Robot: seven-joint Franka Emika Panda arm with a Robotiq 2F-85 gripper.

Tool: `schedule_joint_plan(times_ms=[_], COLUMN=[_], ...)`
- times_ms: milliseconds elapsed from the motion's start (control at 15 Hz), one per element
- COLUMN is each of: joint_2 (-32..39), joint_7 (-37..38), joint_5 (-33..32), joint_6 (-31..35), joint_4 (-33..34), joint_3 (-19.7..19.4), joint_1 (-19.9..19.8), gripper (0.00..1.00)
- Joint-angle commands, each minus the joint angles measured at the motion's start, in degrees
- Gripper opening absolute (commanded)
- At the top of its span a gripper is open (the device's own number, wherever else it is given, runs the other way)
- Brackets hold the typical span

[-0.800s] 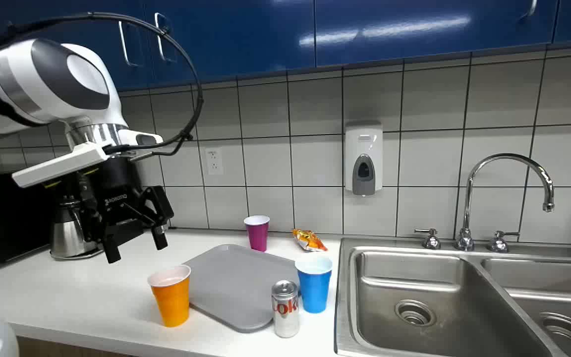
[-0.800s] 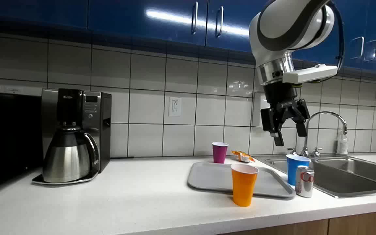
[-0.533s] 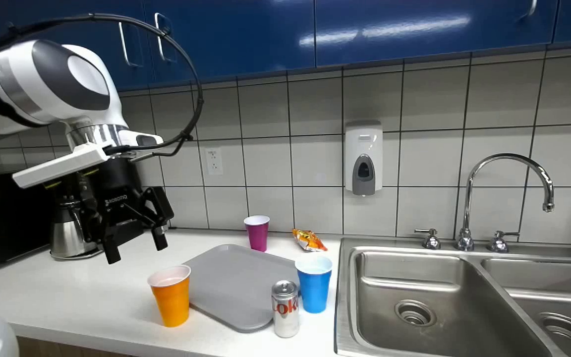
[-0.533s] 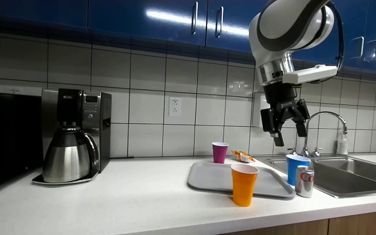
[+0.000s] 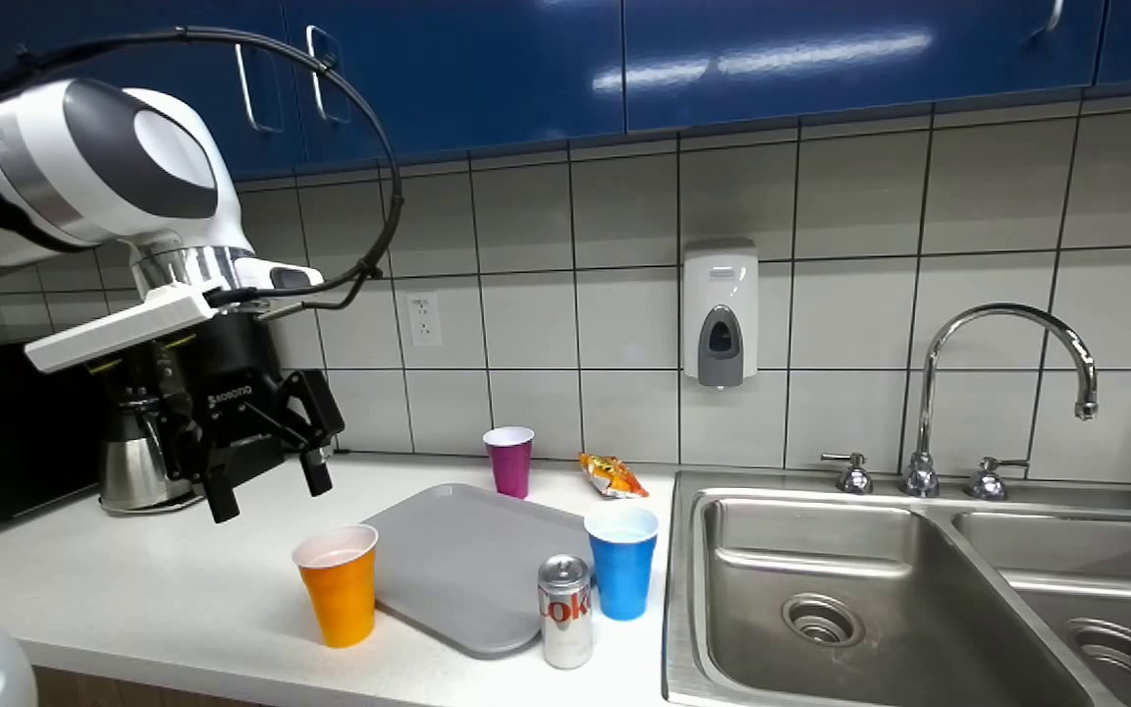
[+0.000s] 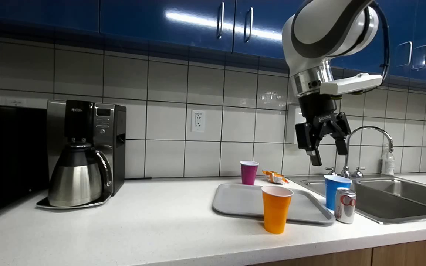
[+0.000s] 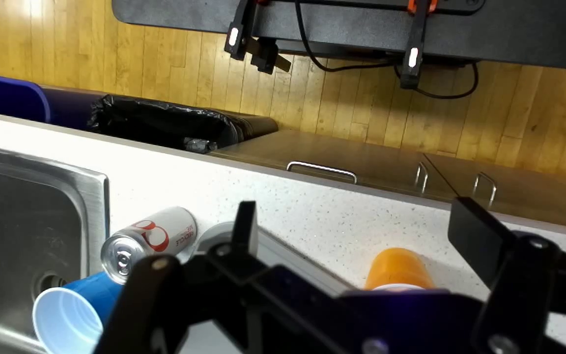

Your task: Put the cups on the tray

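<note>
Clock centred on the grey tray (image 5: 472, 574) in an exterior view, 12 at that view's top. The tray lies flat on the white table (image 5: 153, 579).

Upright on the table, outside the tray:
- orange cup (image 5: 342, 601): 8 o'clock, just beside the tray's edge. Contact: cannot tell.
- blue cup (image 5: 622, 577), white rim: between 3 and 4 o'clock, between the tray and the steel sink (image 5: 688, 599).
- purple cup (image 5: 511, 468): 1 o'clock, just behind the tray's edge. Contact: cannot tell.

The tool (image 5: 269, 486) is released: fingers (image 5: 221, 494) spread wide, tips downward. It hangs above the table toward 10 o'clock, apart from the cups. Wrist view agrees: fingers far apart, orange cup toward 4 o'clock of that view, partly hidden by the tool.

Also noted, same clock:
- drink can (image 5: 565, 619): between 4 and 5 o'clock, upright, just beside the blue cup and the tray's corner. Touching either: cannot tell.
- orange packet (image 5: 612, 476): 2 o'clock, lying on the table near the purple cup.
- soap dispenser (image 5: 720, 285): on the tiled wall (image 5: 629, 314), between 1 and 2 o'clock.
- faucet (image 5: 926, 398): between 2 and 3 o'clock, at the sink.
- steel carafe (image 5: 132, 473): near 10 o'clock, partly behind the tool.
</note>
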Motion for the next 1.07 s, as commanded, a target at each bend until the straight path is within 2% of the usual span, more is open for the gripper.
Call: schedule_joint_plan(times_ms=[0, 533, 1000], joint_2=[0.18, 3.15, 10.26], joint_7=[0.59, -0.13, -0.83], joint_5=[-0.62, 0.00, 0.00], joint_6=[-0.16, 3.25, 12.92], joint_4=[0.08, 1.09, 3.20], joint_3=[-1.13, -2.64, -4.77], joint_1=[1.21, 1.65, 0.80], gripper=[1.00, 1.00, 1.00])
